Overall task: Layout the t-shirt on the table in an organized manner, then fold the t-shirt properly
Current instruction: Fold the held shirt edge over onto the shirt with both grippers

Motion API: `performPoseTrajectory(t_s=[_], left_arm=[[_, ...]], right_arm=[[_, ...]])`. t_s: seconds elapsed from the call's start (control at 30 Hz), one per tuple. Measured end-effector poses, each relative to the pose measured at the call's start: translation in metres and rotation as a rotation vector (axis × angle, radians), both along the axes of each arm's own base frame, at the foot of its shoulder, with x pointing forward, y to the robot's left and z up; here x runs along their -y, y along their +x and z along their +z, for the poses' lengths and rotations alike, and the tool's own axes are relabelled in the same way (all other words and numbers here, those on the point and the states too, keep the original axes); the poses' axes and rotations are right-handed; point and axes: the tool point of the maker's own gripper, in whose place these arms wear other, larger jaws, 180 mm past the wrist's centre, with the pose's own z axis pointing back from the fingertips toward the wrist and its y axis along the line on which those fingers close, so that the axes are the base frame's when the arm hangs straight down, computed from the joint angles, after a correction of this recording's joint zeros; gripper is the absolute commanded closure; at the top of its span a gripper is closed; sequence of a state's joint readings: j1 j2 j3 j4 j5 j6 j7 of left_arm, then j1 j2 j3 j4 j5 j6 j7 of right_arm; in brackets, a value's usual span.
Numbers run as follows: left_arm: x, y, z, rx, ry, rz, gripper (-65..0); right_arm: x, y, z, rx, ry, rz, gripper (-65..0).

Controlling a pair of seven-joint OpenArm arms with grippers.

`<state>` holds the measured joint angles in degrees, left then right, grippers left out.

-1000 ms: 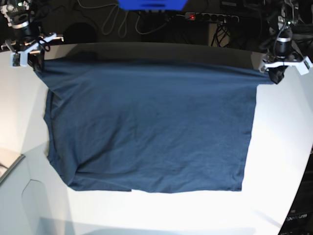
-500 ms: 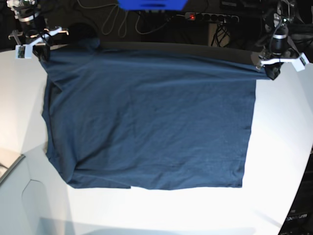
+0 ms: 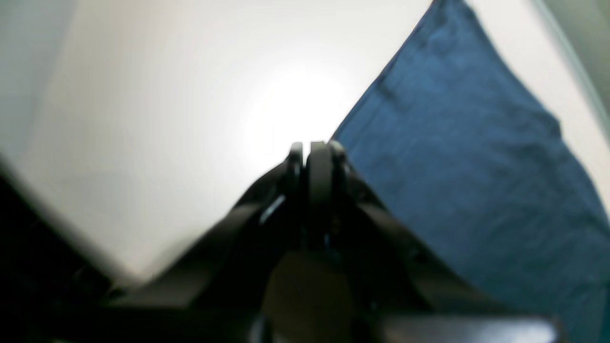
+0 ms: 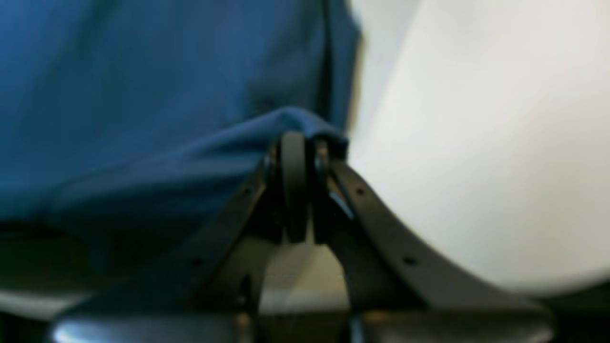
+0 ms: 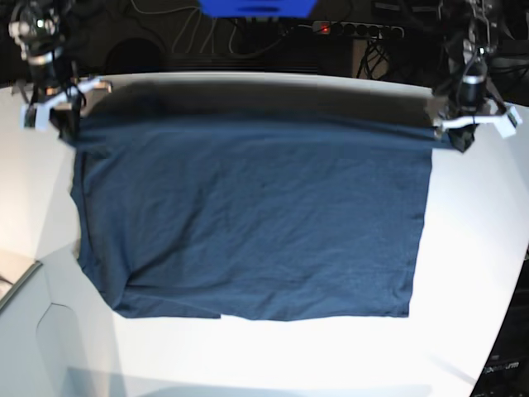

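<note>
T-shirt (image 5: 256,223) far corners pinched in closed left gripper (image 5: 459,137) and right gripper (image 5: 64,124); keep edge between fingers taut, lower both evenly onto table (image 5: 471,248).

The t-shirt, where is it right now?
In the base view the t-shirt lies spread across the middle of the white table, its far edge pinched at each corner by the left gripper and right gripper.

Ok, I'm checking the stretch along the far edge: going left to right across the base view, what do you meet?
right gripper pinching one corner → t-shirt spread on the table → left gripper pinching the other corner.
</note>
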<state>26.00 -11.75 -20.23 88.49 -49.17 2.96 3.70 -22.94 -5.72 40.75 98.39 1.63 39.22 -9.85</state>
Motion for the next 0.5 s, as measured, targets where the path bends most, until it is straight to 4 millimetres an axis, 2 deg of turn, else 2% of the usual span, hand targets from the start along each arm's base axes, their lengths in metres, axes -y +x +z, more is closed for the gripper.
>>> performPoseTrajectory(t_s=[0.13, 0.27, 0.37, 0.5], left_arm=[[0.001, 0.030, 0.019, 0.080, -0.001, -0.003, -0.4], [0.000, 0.051, 0.028, 0.124, -0.005, 0.001, -0.4], [0.006, 0.068, 0.019, 0.112, -0.015, -0.015, -0.4], [0.013, 0.080, -0.003, 0.070, -0.046, -0.021, -0.4]], right_arm=[[-0.001, 0.028, 0.015, 0.074, 0.000, 0.004, 0.0], [-0.004, 0.062, 0.030, 0.149, 0.015, 0.011, 0.0], [-0.016, 0.087, 0.035, 0.192, 0.044, 0.052, 0.0], [-0.028, 0.108, 0.021, 0.164, 0.068, 0.121, 0.0]])
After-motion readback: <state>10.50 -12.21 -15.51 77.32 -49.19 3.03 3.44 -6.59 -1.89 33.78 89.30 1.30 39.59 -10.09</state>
